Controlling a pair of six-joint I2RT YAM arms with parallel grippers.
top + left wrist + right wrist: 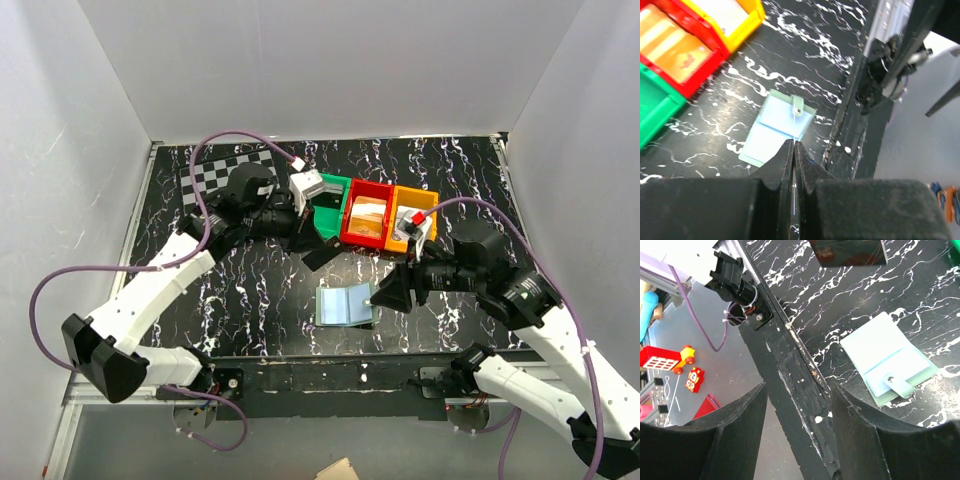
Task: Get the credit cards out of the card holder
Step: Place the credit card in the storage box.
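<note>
The card holder (345, 304) lies open on the black marbled table, light blue inside up, snap tab to one side. It also shows in the left wrist view (777, 131) and the right wrist view (887, 360). No card sticks out of its pockets. My left gripper (318, 240) is shut on a thin dark credit card (323, 257), held above the table between the holder and the bins. The card is edge-on between the jaws in the left wrist view (793, 170) and is a dark rectangle in the right wrist view (847, 252). My right gripper (388, 296) is open and empty beside the holder's right edge.
Three bins stand in a row behind the holder: green (332, 210), red (366, 212) with an orange card inside, and yellow (410, 220) with a pale card. A checkerboard (215, 175) lies at the back left. The table's front edge (790, 365) runs under my right gripper.
</note>
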